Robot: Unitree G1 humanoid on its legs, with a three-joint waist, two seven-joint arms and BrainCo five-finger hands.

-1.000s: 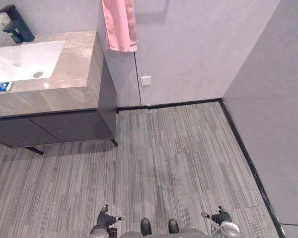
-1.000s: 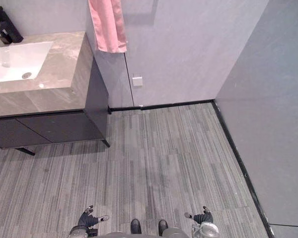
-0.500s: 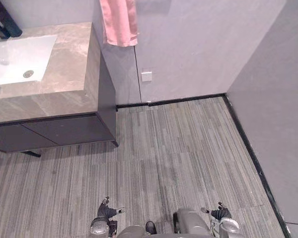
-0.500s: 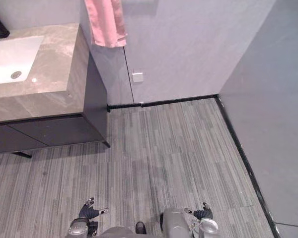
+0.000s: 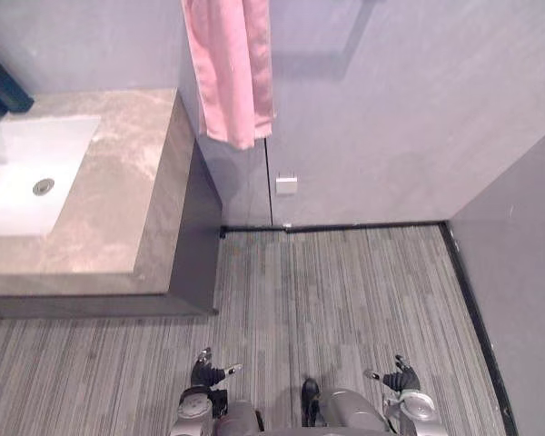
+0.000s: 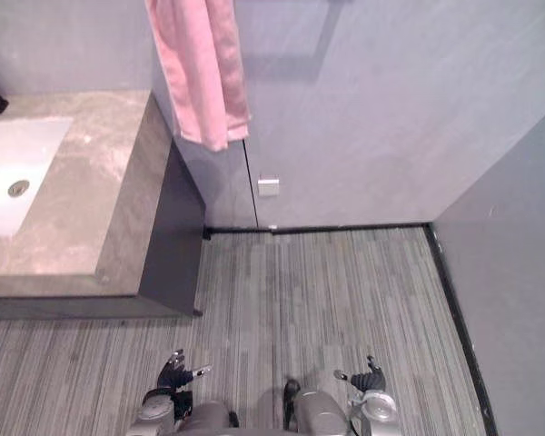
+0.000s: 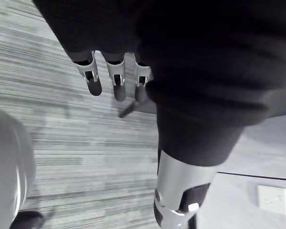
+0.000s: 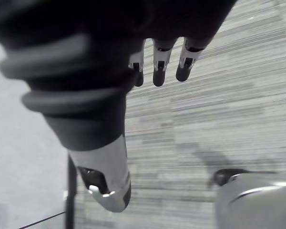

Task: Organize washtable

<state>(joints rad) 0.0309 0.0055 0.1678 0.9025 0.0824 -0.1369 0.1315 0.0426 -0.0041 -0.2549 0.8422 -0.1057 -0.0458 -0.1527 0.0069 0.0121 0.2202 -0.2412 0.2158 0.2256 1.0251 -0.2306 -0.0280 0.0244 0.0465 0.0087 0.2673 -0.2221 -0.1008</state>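
The left hand (image 5: 207,373) and right hand (image 5: 398,379) hang low over the striped floor (image 5: 345,291), fingers (image 7: 94,82) loose and apart, holding nothing. The washtable (image 5: 118,209) stands well off to the left, its stone top bare around the white sink (image 5: 9,195), with a black tap (image 5: 2,91) at the back. A pink towel (image 5: 232,68) hangs on the wall just beside the washtable, and a socket (image 5: 287,184) sits lower on that wall.

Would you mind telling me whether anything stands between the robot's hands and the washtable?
Nothing visible does: only striped floor lies between the left hand, the right hand and the washtable.
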